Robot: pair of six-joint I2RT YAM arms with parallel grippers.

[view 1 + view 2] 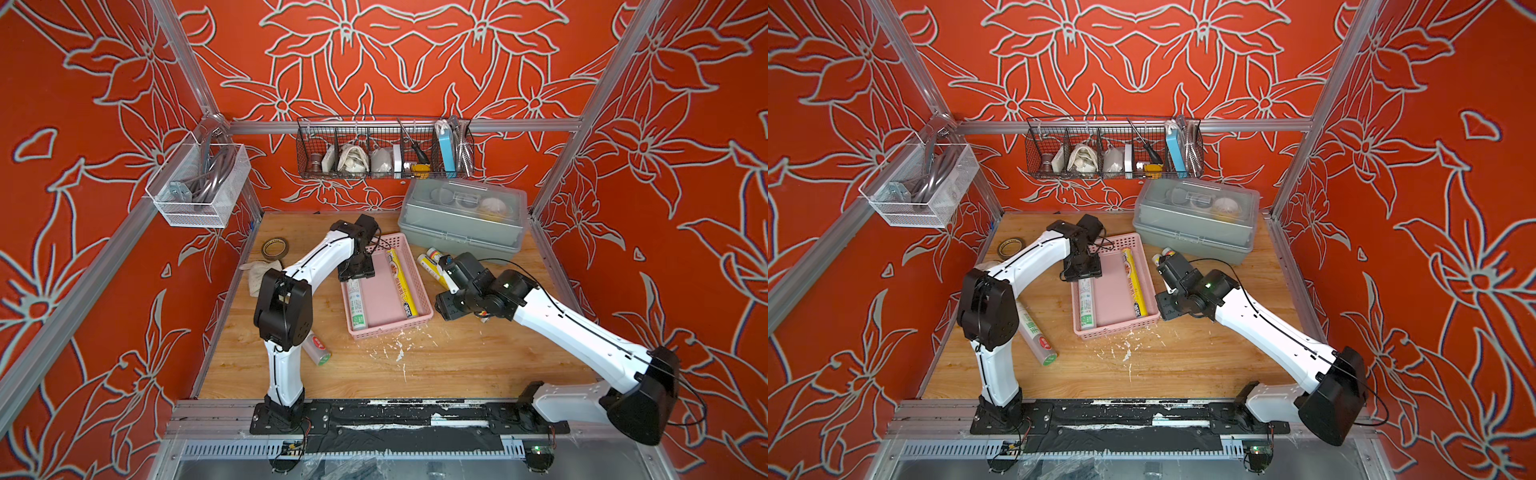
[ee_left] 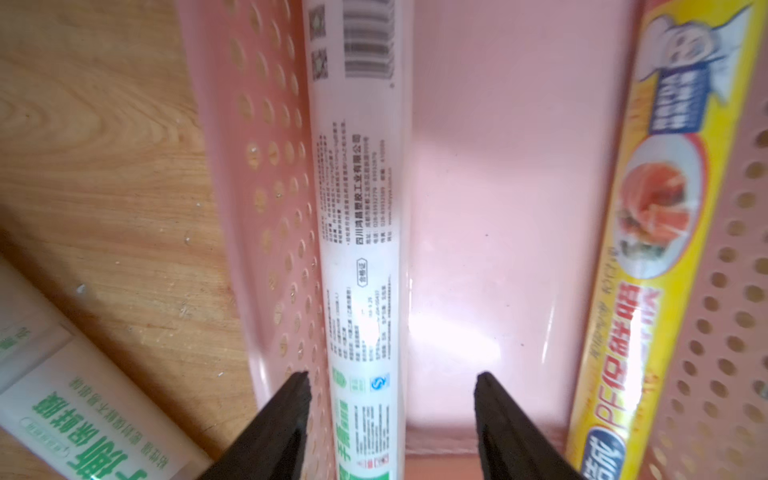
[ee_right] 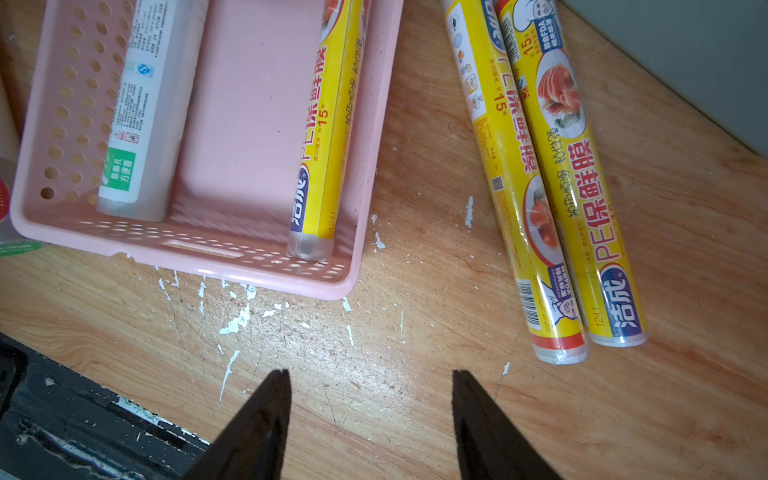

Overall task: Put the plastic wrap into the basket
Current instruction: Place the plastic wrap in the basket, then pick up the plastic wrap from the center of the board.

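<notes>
Red-orange walls point(image 1: 415, 50) printed with grey-outlined flowers are enclosing a light wooden bench point(image 1: 436, 365) flecked with white paint chips, while silver aluminium frame rails point(image 1: 519, 124) are running along the corners under even, bright light.

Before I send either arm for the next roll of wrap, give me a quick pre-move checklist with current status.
1. Left gripper let go of the white roll: ok, jaws stand apart on either side of it.
2. White roll lies inside the pink basket: ok, flat along one long wall.
3. Yellow roll in the basket: ok, along the opposite wall.
4. Floor space between them for more rolls: ok, bare pink floor shows.
5. Right gripper empty and open: ok, over bare wood.
6. Rolls left outside: not ok, two yellow rolls side by side on the table, and a second white roll by the left arm.
</notes>
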